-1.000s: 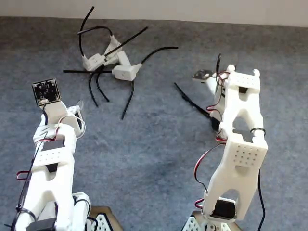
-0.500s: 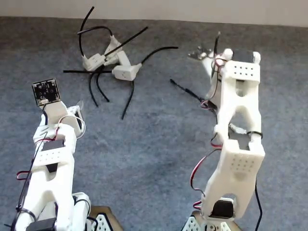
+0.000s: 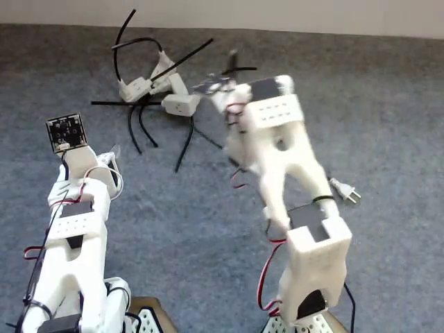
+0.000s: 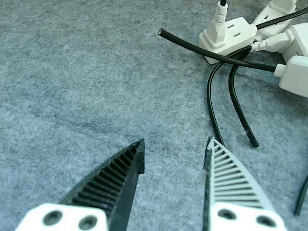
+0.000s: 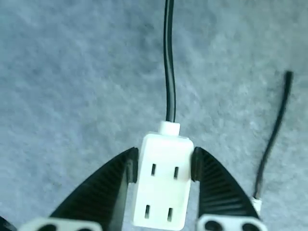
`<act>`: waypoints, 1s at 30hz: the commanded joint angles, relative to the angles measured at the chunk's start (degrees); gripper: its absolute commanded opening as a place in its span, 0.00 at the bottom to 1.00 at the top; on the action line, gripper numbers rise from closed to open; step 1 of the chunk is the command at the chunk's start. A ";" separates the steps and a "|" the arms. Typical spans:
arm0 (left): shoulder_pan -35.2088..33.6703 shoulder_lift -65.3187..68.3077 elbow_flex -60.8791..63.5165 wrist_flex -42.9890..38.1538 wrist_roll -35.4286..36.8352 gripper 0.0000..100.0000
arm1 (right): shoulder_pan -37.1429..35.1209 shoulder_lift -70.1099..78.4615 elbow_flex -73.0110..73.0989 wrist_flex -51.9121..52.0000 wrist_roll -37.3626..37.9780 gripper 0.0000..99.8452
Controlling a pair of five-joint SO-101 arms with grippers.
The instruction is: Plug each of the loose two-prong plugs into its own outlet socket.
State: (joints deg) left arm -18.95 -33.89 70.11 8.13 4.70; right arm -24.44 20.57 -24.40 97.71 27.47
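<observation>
My right gripper [image 5: 163, 159] is shut on a white outlet socket [image 5: 163, 187] whose black cable [image 5: 168, 62] runs away from it. From above, this gripper [image 3: 220, 90] hangs at the back middle, just right of a pile of white sockets [image 3: 149, 87] and black cables. A loose white two-prong plug [image 3: 345, 191] lies on the carpet at the right, beside the right arm. My left gripper [image 4: 173, 149] stands open over bare carpet, short of a socket with a plug in it [image 4: 228, 33]. It sits at the left [image 3: 111, 161].
Grey carpet [image 3: 208, 229] covers the table. Black cable ends [image 4: 240, 120] trail from the pile toward my left gripper. Another white socket [image 3: 182, 104] lies at the pile's right edge. A pale wall strip [image 3: 312, 14] runs along the back.
My right arm has swung from the back right to the back middle, carrying the socket and its cable toward the pile. The white plug on the right came into view. The left arm stayed still.
</observation>
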 commanded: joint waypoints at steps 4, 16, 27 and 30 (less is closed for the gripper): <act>-2.15 -0.84 -0.22 -1.41 0.97 0.21 | -5.49 -1.54 5.41 -13.41 -17.41 0.14; -1.98 -0.84 -0.22 -1.41 0.97 0.21 | -6.29 13.67 6.90 -26.24 -42.02 0.17; -1.98 -0.84 -0.22 -1.41 0.97 0.21 | -6.73 13.76 -22.55 -1.27 -27.08 0.35; -1.98 -0.84 -0.22 -1.41 0.97 0.21 | -5.14 13.32 -30.99 3.56 -21.63 0.35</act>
State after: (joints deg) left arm -20.62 -33.89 70.11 8.13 5.05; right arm -30.68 35.16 -45.76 97.01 0.84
